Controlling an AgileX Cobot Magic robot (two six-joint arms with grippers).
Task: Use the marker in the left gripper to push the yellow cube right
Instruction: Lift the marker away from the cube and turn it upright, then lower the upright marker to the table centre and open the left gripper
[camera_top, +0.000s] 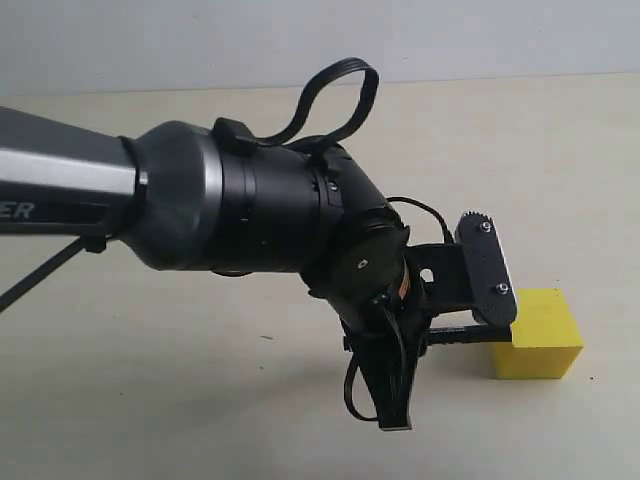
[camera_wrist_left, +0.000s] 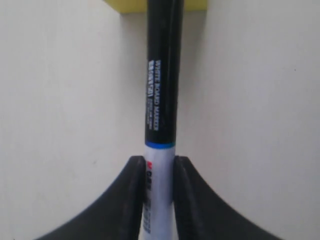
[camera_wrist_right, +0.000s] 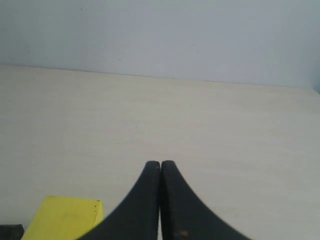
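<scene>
clamping the marker (camera_wrist_left: 161, 90) by its white barrel, the left gripper (camera_wrist_left: 159, 167) has both black fingers (camera_wrist_left: 131, 200) pressed against the pen's sides, so it is closed on the marker. the long black cap, printed with small white lettering and edged by a thin blue ring where it joins the barrel, sticks straight out past the fingertips. the yellow cube (camera_top: 540, 335) sits on the pale table (camera_top: 200, 420) directly ahead of the cap's far end, in line with the pen. the tip reaches the cube's near face and looks to be touching it, though i cannot tell for sure. seen from outside, the gripper is low over the table, with one screw-studded finger plate raised beside the cube's near upper edge. the right gripper (camera_wrist_right: 160, 167) is closed, its two fingers flat together with nothing between them. the cube lies close by it, apart from its fingers.
</scene>
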